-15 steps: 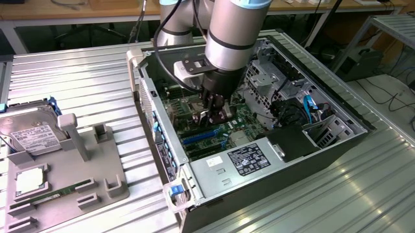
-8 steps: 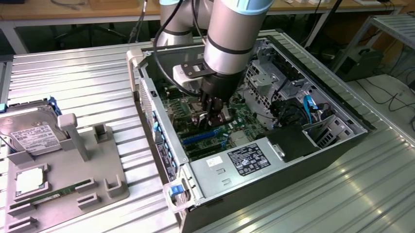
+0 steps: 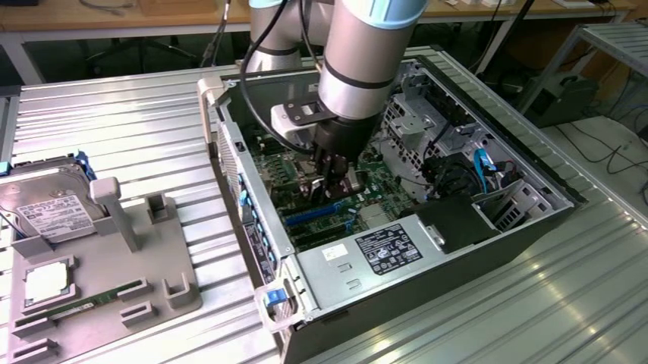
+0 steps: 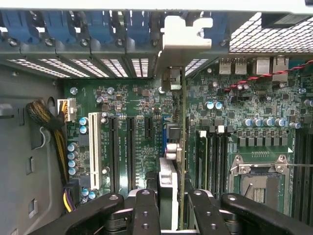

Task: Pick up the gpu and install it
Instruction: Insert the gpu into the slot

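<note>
The gpu (image 4: 183, 147), seen edge-on as a thin upright card, stands over the motherboard (image 4: 132, 98), between its long black expansion slots (image 4: 131, 152) and its memory slots (image 4: 210, 156); its bracket end (image 4: 172, 78) points toward the rear slot openings (image 4: 73, 66) just beyond the motherboard's edge; whether its lower edge has entered a slot cannot be told. The gripper (image 4: 174, 210) is closed on the card, with a black finger (image 4: 145, 213) pressed to each side. In the exterior view the gripper (image 3: 332, 171) reaches down inside the open computer case (image 3: 456, 243), just above the motherboard. The step in hand looks like seating the card; doing it well likely means holding the card upright and parallel to its slot, lining the bracket up with its opening, and pressing evenly without tilting.
</note>
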Motion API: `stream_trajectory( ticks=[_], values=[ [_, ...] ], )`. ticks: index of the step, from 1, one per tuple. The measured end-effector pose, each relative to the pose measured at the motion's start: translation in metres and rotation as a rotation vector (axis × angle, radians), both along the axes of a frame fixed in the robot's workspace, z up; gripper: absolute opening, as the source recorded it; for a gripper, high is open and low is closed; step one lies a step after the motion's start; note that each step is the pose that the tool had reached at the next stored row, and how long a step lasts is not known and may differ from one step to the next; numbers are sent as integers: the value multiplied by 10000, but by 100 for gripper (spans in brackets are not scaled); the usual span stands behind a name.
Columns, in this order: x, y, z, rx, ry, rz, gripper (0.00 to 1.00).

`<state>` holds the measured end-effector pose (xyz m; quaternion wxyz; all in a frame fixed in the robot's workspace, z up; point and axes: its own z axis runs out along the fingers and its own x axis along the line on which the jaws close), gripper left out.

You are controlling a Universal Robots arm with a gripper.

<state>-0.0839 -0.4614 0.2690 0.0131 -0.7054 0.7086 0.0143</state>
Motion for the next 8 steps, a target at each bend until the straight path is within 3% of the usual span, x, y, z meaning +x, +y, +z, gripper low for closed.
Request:
stream_trajectory(
  ticks=[8],
  values=[
    [-48,4,-107,-1,0,1,28]
  ],
)
